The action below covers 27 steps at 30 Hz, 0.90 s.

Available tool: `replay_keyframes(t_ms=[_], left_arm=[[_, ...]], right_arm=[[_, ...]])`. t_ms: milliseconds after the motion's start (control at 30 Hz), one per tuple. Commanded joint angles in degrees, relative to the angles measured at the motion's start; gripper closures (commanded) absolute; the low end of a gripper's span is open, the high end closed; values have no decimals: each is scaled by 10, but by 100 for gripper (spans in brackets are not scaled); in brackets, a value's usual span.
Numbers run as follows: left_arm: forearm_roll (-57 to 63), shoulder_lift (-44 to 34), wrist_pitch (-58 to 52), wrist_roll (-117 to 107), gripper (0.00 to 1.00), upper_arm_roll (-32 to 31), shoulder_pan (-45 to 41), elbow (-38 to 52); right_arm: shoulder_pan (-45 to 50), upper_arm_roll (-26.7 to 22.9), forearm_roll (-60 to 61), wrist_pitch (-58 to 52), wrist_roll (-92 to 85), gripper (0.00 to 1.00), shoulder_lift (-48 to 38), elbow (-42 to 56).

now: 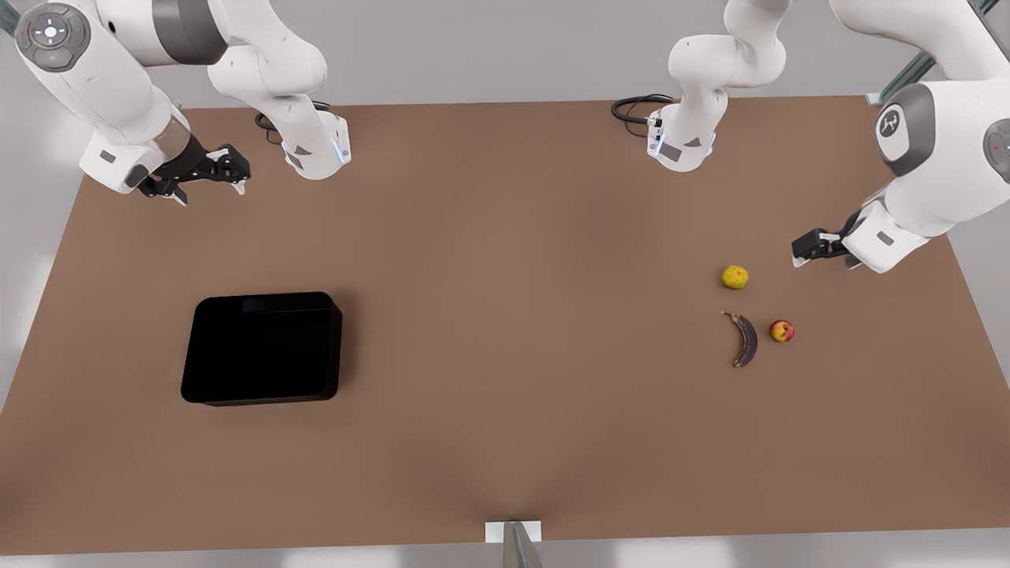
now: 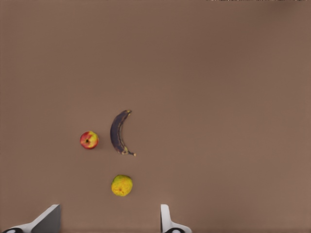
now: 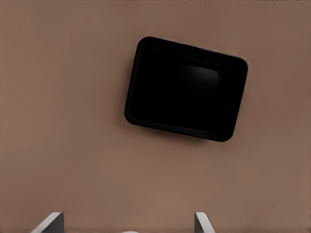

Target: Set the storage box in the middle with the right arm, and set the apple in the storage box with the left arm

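At the front view's left, right gripper (image 1: 207, 177) spread wide, empty, hovering behind storage box (image 1: 263, 348), which sits off-centre on the table (image 1: 505, 442), awaiting the shift to the middle. At the front view's right, left gripper (image 1: 821, 250) parted, empty, poised near the apple (image 1: 781, 330), just beside banana (image 1: 743, 339).
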Motion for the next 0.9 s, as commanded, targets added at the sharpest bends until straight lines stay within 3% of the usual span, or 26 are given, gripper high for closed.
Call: replay_keyframes(t_ms=[0, 133, 233, 267, 367, 467, 600, 867], left_arm=[[0, 1, 1, -3, 0, 0, 0, 0], [-1, 7, -3, -6, 0, -1, 0, 3], [-100, 54, -4, -238, 0, 11, 29, 0], [-122, 73, 0, -355, 0, 11, 37, 1], [-298, 124, 4, -539, 0, 67, 66, -12], [-505, 146, 47, -576, 0, 138, 81, -119], [-683, 230, 69, -541, 0, 147, 120, -147], [-729, 289, 30, -500, 0, 146, 129, -144]], right_arm=[[1, 1, 0, 0, 0, 0, 1, 0], [-13, -11, 2, 11, -1, 0, 7, 3], [-18, -124, -3, 68, -103, 0, 63, 2], [-18, -141, -3, 78, -106, 0, 89, 4], [-23, -143, -1, 148, -101, 0, 199, 1], [-32, -143, 50, 215, -101, 0, 276, 1], [-54, -143, 78, 250, -111, 0, 323, -3], [-112, -142, 78, 325, -157, 0, 371, -56]])
